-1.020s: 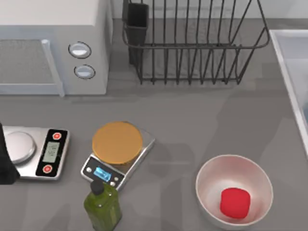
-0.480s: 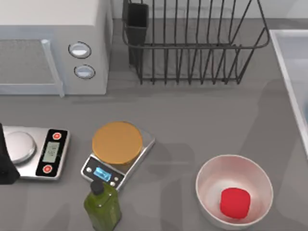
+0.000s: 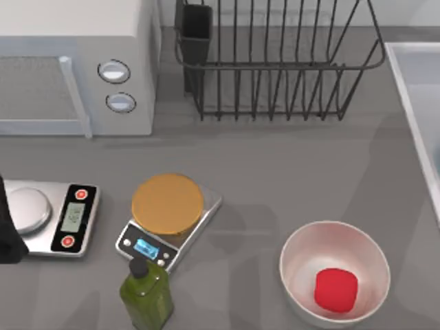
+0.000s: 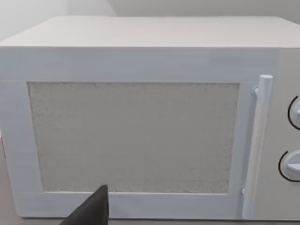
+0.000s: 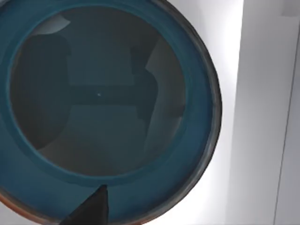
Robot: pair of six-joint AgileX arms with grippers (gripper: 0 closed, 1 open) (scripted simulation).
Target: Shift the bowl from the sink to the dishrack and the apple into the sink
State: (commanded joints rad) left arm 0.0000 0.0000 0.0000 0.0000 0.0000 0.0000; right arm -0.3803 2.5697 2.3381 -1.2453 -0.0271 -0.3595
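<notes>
Inside the sink (image 5: 262,93), the teal-blue bowl (image 5: 101,110) awaits pickup below the right gripper, jaw state indeterminable; the apple (image 3: 335,289) sits in the whitish-pink bowl (image 3: 295,254); neither transfer completed.

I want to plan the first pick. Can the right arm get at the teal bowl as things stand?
Probably yes. In the right wrist view the bowl lies directly under the camera in the pale sink, its inside bare, with nothing over it. A dark tip of the right tool hangs above its rim.

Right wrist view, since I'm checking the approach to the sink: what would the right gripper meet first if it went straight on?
Most likely the inside of the bowl, which lies in the sink directly ahead; depth is unclear.
</notes>
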